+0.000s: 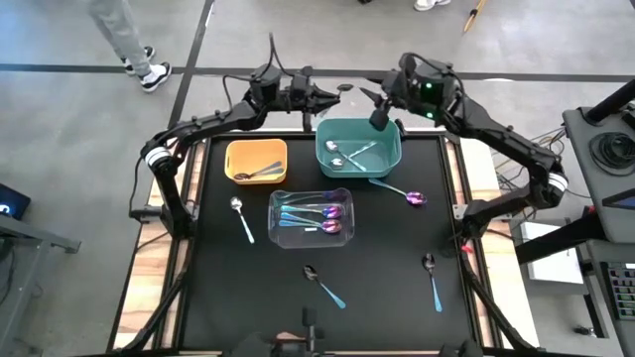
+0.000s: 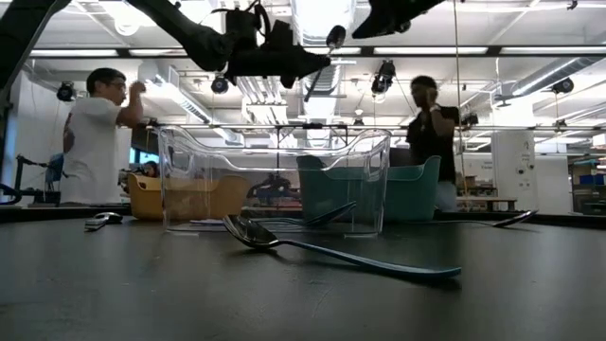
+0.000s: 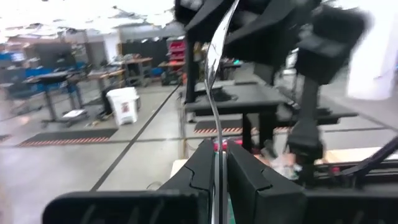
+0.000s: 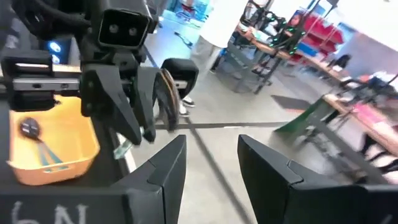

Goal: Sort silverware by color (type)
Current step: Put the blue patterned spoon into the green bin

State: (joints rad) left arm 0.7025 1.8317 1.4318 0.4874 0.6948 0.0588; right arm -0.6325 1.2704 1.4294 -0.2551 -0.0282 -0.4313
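My left gripper (image 1: 325, 99) hovers over the table's far edge, between the orange bin (image 1: 257, 159) and the teal bin (image 1: 358, 146). It is shut on a spoon (image 3: 214, 74) whose small bowl (image 1: 344, 89) points toward my right gripper (image 1: 366, 96). That gripper stands open a little to the right of the bowl, fingers (image 4: 267, 174) spread with nothing between them. Loose spoons lie flat on the black mat: a silver one (image 1: 242, 218), a purple one (image 1: 400, 190) and two dark ones (image 1: 324, 285) (image 1: 433, 278). My left gripper pinches the spoon's thin handle (image 3: 217, 149) between its two fingers. The fingers lie level, pointing toward the table's right side, with the handle crossing them steeply, its free end down. The spoon is lifted clear, its bowl (image 4: 166, 93) above the fingers.
The clear bin (image 1: 310, 218) in the mat's middle holds several iridescent spoons; the teal bin holds silver ones, the orange bin dark ones. Two people (image 2: 95, 133) (image 2: 431, 128) stand beyond the table. The mat's near half is mostly bare.
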